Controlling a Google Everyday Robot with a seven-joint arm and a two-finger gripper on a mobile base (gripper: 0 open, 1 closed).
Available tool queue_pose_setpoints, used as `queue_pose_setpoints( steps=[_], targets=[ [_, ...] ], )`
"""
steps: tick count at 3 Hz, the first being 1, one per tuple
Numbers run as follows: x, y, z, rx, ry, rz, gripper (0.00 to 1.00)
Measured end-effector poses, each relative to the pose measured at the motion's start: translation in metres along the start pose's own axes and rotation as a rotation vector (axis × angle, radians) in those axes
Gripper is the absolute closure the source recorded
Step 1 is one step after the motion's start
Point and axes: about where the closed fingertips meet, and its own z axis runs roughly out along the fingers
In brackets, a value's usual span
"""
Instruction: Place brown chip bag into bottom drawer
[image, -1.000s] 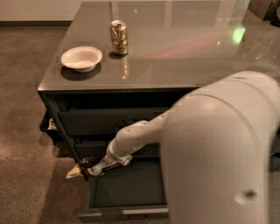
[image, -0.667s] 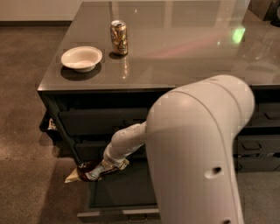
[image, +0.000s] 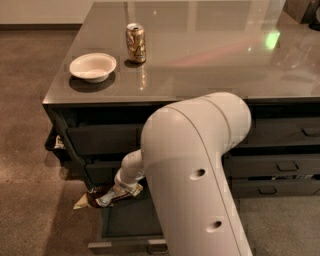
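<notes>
One brown chip bag (image: 95, 199), a long glossy foil packet, dark brown with a tan-yellow end poking out leftward, clamped in the two-finger gripper (image: 116, 194) at the tip of the bulky white robot arm (image: 200, 170). Carried low and roughly level, near the left back corner of the pulled-out bottom drawer (image: 125, 225), a wide dark grey metal drawer with a deep dark interior. Mostly over the opening already, the tan end still out past the drawer's left edge, above the brown floor (image: 30, 150).

Jaws closed on the packet's right-hand part, probably to leave the long body free to go in lengthwise. Held low, presumably to clear the shallower grey drawers (image: 102, 137) above and to make the drop short. Drawer standing open toward the camera, likely in readiness for the packet.

Looks crinkled and shiny, with pale glints near the grip. Lettering too small to read; right end showing just past the fingers.

Judged next: a shift rightward and further in over the cavity before any release. Risks, by judgement: the overhanging tan end catching on the drawer's side wall, or the slippery foil sliding in the grip.

Up on the glossy grey countertop (image: 210, 55), well apart from all this, a round white bowl (image: 93, 66) and an upright gold-brown soda can (image: 135, 42).
</notes>
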Motion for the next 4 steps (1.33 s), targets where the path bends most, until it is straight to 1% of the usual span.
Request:
queue_pose_setpoints(
  steps=[1,2,3,4],
  targets=[
    [0.008,-0.009,0.028,-0.006,-0.008,0.017,1.0],
    [0.028,-0.019,0.045,0.009,-0.059,0.046,1.0],
    [0.028,-0.019,0.045,0.009,-0.059,0.046,1.0],
    [0.026,-0.023,0.054,-0.007,-0.046,0.033,1.0]
  ],
)
